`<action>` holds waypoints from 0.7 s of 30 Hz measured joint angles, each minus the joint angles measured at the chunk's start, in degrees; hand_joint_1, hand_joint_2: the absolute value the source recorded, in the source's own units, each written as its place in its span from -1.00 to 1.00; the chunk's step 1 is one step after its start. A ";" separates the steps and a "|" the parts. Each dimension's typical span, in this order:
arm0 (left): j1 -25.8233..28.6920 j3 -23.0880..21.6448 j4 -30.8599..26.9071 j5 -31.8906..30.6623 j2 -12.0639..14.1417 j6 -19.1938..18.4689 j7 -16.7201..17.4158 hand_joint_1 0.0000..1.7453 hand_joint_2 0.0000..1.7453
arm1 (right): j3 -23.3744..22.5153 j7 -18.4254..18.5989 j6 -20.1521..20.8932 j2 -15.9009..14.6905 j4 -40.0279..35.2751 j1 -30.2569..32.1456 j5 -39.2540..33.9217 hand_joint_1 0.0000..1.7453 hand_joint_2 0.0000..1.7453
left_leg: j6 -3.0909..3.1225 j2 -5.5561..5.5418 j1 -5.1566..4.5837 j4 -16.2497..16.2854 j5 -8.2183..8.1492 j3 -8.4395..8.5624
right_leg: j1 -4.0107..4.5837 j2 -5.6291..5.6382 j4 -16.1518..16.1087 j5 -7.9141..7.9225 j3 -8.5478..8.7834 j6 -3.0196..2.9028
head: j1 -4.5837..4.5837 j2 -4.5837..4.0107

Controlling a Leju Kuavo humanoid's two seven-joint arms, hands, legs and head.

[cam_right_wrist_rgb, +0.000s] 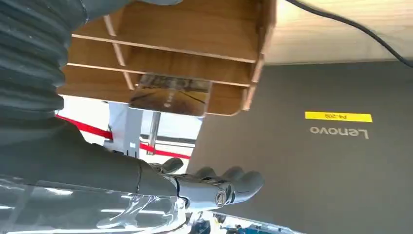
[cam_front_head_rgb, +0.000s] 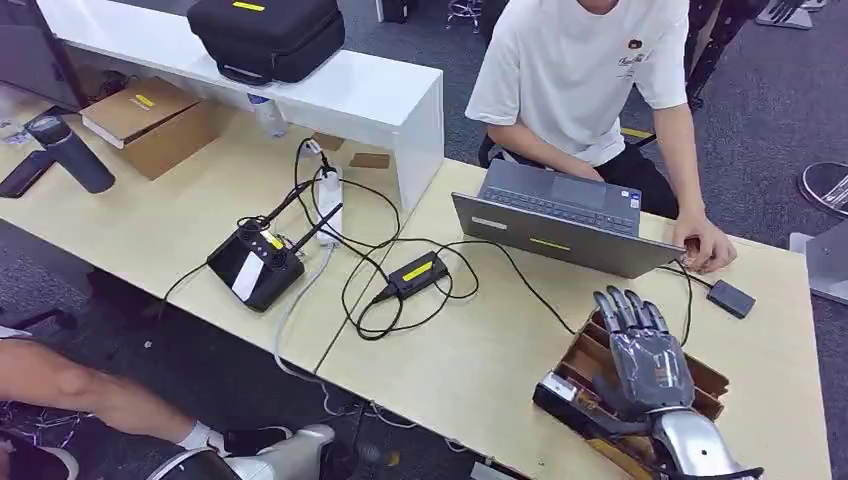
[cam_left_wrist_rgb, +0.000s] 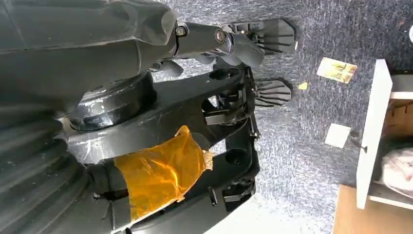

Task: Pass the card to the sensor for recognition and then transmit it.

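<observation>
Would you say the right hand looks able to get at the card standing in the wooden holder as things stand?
Probably yes. The right hand hovers open directly above the wooden holder, and the card stands in an open slot with nothing over it.

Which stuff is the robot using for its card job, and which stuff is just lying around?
For the job: right hand, wooden card rack, card in the rack, black sensor.

Just lying around: laptop, cardboard box, black case, dark bottle.
</observation>
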 joint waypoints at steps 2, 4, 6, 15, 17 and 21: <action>-0.11 0.00 0.00 -0.13 -0.13 0.00 0.09 -1.00 1.00 | 0.00 0.22 -0.09 0.57 0.84 -0.63 0.00 -1.00 1.00 | 0.00 0.00 0.00 0.00 0.00 0.00 | 0.00 0.00 0.00 0.00 0.00 0.00 | 0.00 -0.02; -0.23 0.00 0.00 -0.31 -0.26 0.00 0.15 -1.00 1.00 | 0.00 0.38 -0.31 1.03 1.65 -1.26 0.00 -1.00 1.00 | 0.00 0.00 0.00 0.00 0.00 0.00 | 0.00 0.00 0.00 0.00 0.00 0.00 | 0.00 -0.02; -0.33 0.00 0.00 -0.53 -0.35 0.00 0.26 -1.00 1.00 | 0.00 0.59 -0.54 1.44 2.45 -1.89 0.02 -1.00 1.00 | 0.00 0.00 0.00 0.00 0.00 0.00 | 0.00 0.00 0.00 0.00 0.00 0.00 | 0.00 0.00; -0.43 0.00 0.00 -0.92 -0.57 -0.11 0.63 -1.00 1.00 | -0.33 1.25 -0.52 1.86 3.39 -3.66 -0.18 -1.00 1.00 | 0.00 0.00 0.00 0.00 0.00 0.00 | 0.00 0.00 0.00 0.00 0.00 0.00 | 0.00 -0.02; -0.43 0.00 0.00 -1.09 -0.57 -0.13 0.66 -1.00 1.00 | -0.70 1.40 -0.55 1.90 3.41 -3.82 -0.18 -1.00 1.00 | 0.00 0.00 0.00 0.00 0.00 0.00 | 0.00 0.00 0.00 0.00 0.00 0.00 | 0.00 -0.02; -0.45 0.00 0.00 -1.31 -0.59 -0.15 0.70 -1.00 1.00 | -1.07 1.91 -0.59 1.93 3.70 -4.08 0.00 -1.00 1.00 | 0.00 0.00 0.00 0.00 0.00 0.00 | 0.00 0.00 0.00 0.00 0.00 0.00 | 0.00 0.00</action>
